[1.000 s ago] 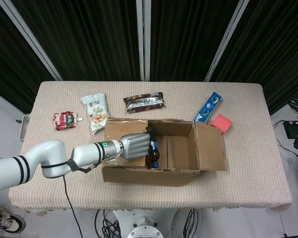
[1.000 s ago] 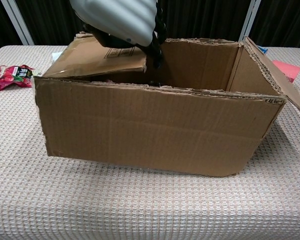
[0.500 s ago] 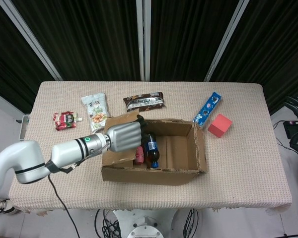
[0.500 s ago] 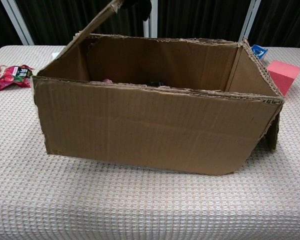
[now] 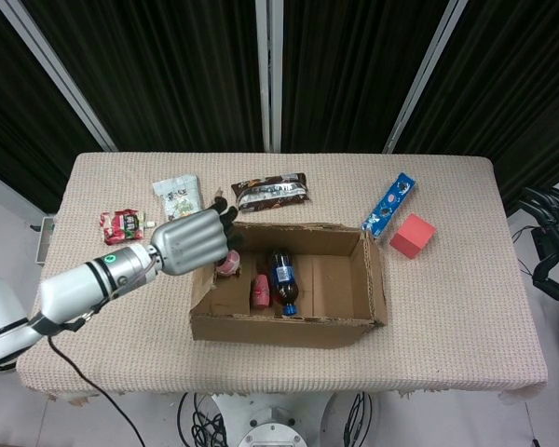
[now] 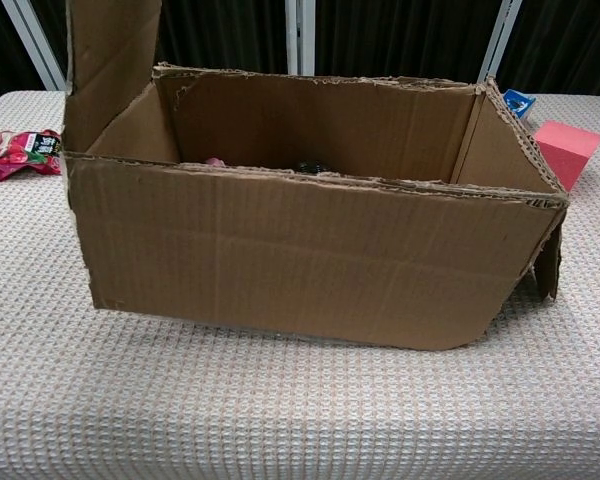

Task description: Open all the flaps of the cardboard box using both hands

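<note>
Now the left hand (image 5: 194,243) sat at the left end of the cardboard box (image 5: 289,289), mid-table, its fingers (image 5: 222,216) curled over the top edge of the left flap (image 6: 105,70), which stood upright; whether they truly pinched it was hard to tell from above. Inside the box lay a dark bottle (image 5: 282,279) and a pink bottle (image 5: 260,290). At the far right edge, the right hand (image 5: 552,251) hung off the table, fingers loosely apart.
</note>
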`<control>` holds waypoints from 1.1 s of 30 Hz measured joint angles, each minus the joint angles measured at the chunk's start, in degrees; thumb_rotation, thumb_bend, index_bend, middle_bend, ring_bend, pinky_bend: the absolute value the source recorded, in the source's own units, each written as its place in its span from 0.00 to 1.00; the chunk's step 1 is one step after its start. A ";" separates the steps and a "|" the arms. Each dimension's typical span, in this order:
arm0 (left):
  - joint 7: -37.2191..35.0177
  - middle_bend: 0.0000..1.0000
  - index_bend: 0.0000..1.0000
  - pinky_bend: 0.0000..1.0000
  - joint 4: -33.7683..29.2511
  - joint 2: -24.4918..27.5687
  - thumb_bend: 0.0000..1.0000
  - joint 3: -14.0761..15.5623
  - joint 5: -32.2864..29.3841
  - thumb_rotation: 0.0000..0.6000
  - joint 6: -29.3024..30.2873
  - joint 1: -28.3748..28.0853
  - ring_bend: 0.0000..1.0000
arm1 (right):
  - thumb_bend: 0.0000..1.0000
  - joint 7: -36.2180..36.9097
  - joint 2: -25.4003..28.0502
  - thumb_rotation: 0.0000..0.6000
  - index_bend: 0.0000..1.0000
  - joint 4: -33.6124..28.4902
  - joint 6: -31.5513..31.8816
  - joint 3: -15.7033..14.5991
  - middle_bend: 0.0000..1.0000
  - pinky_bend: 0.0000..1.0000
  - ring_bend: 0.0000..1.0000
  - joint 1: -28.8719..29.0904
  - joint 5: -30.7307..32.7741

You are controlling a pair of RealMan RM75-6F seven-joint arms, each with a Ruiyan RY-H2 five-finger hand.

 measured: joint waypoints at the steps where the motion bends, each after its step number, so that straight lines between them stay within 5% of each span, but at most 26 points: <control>1: 0.08 0.35 0.19 0.28 -0.22 0.75 0.89 0.04 -0.02 1.00 0.23 0.58 0.17 | 1.00 -0.19 0.09 1.00 0.00 -0.26 -0.02 0.01 0.00 0.00 0.00 -0.01 -0.06; 16: -0.82 0.29 0.18 0.29 -1.17 6.10 0.89 0.52 -0.65 1.00 5.04 8.74 0.17 | 1.00 -2.32 0.10 1.00 0.00 -2.88 -1.72 0.24 0.00 0.00 0.00 0.82 -0.63; 33: -10.17 0.26 0.18 0.29 2.88 3.78 0.89 2.05 -2.21 1.00 18.30 20.39 0.17 | 1.00 -2.83 -0.11 1.00 0.00 -3.87 -3.32 -0.21 0.00 0.00 0.00 0.93 -0.62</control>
